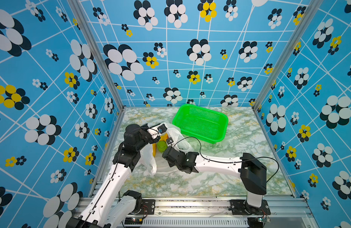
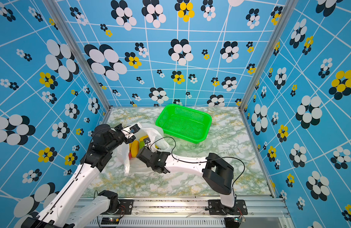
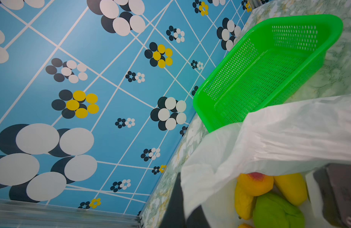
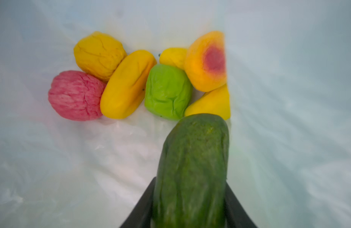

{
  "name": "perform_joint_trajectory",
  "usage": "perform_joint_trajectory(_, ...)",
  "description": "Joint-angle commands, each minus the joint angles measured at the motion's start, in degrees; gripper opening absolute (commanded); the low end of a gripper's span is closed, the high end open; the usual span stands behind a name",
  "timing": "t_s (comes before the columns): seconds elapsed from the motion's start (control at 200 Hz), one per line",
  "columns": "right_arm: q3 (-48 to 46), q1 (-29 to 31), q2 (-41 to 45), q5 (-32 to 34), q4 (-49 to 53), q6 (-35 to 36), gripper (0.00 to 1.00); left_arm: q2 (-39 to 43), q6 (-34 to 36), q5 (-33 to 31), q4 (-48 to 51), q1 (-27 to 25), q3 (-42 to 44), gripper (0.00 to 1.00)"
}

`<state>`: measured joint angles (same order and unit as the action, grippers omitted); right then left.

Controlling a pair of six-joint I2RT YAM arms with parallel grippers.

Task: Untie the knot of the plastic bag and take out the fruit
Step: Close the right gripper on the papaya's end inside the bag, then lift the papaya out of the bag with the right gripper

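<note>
Seven toy fruits (image 4: 127,84) are lying bunched inside the plastic bag (image 1: 149,159), which is sitting open-mouthed on the table (image 1: 190,183) just beside a green basket (image 1: 198,114). Left claw (image 1: 156,138) is pinching the bag's rim, jaws closed. Right claw (image 4: 190,199) is reaching inside, gripping a dark green elongated fruit (image 4: 194,154).

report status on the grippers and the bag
Left gripper shut on plastic bag rim, mouth open. Right gripper inside, shut on dark green fruit; seven other fruits in bag. Nothing blocking; green basket empty.
</note>
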<state>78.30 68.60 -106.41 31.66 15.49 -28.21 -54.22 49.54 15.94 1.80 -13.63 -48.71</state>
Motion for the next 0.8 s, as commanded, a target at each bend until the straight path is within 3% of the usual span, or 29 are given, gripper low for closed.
perform_joint_trajectory(0.0,-3.36,0.04,3.34,4.26,-5.02,2.66,0.27,-0.05,-0.76,0.93,0.13,0.37,-0.05,0.0)
perform_joint_trajectory(0.285,-10.72,-0.01,13.32,11.25,-11.06,5.74,0.23,-0.01,-0.93,0.55,0.05,0.44,-0.06,0.0)
perform_joint_trajectory(0.685,-21.87,-0.6,30.57,12.76,-21.76,13.17,0.19,0.39,-0.5,0.62,0.39,-0.05,-0.24,0.0)
perform_joint_trajectory(0.795,-24.76,-3.77,35.04,12.49,-21.62,11.34,0.19,0.47,-0.41,0.29,0.79,-0.14,-0.21,0.0)
